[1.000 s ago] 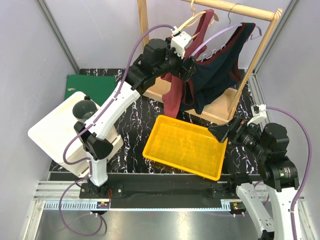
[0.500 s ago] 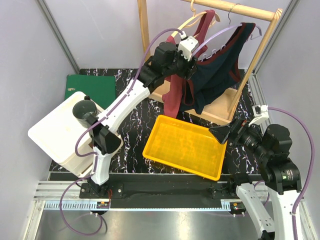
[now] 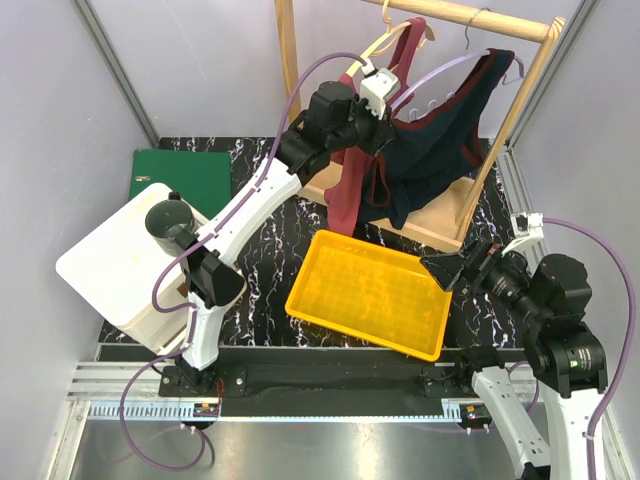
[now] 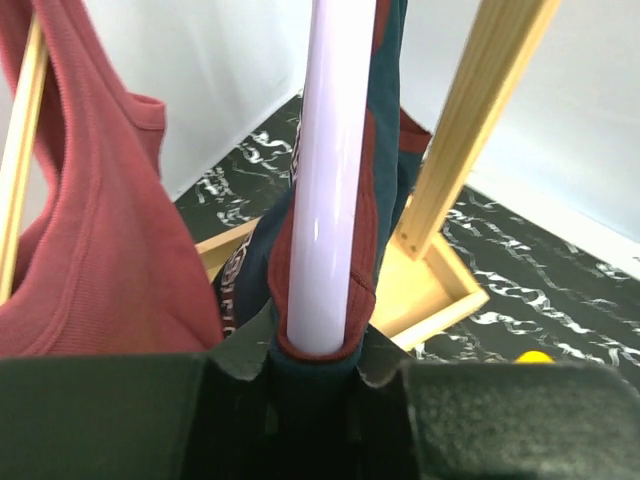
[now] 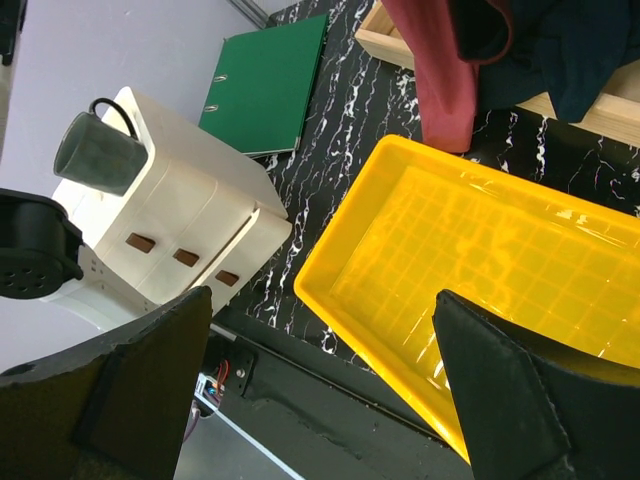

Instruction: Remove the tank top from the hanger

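Observation:
A navy tank top with red trim hangs on a lilac hanger from the wooden rail. My left gripper is raised to the hanger's left end. In the left wrist view the lilac hanger runs straight up from the jaws. The tank top's red-edged strap wraps around it, and my left gripper is shut on that navy fabric at the hanger's tip. My right gripper is open and empty, high over the right edge of the yellow tray.
A maroon tank top hangs on a cream hanger just left of the navy one. The rack's wooden base and posts stand behind the yellow tray. At the left are a white drawer unit, a grey mug and a green binder.
My left gripper moved right and down to the lilac hanger's end and closed on the navy strap. The right arm drifted slightly right, still open.

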You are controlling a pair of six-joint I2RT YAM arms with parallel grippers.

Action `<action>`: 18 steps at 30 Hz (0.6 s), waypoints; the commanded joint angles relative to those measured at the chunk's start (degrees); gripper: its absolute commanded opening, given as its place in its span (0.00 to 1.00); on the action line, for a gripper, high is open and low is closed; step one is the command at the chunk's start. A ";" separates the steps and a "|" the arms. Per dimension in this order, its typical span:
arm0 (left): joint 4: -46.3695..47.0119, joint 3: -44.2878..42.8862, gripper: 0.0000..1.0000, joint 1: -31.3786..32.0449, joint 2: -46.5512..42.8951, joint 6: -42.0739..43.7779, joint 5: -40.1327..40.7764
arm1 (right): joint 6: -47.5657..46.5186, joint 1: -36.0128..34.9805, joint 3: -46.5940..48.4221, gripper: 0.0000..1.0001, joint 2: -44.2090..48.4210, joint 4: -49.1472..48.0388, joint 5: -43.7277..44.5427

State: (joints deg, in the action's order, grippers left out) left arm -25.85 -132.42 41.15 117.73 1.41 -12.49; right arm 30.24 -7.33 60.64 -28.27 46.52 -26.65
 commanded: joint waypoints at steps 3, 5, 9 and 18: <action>6.16 -4.86 0.00 -0.01 -6.90 -5.36 -2.36 | 0.43 0.21 2.64 1.00 0.85 -0.03 -1.47; 5.46 -5.39 0.00 -0.01 -8.82 -6.67 -2.54 | 0.61 0.21 3.08 1.00 0.85 0.15 -1.47; 4.58 -5.57 0.00 -0.01 -12.08 -8.00 -1.57 | 0.52 0.21 4.30 1.00 0.94 0.67 -1.30; 1.59 -11.11 0.00 -0.01 -13.14 -10.28 -3.24 | 0.61 0.21 5.97 1.00 0.85 2.25 -0.77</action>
State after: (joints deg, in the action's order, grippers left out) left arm -33.58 -138.85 41.19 109.21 -6.28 -14.11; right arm 30.72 -7.33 63.92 -27.49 48.14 -26.68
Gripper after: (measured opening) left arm 0.188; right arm 0.994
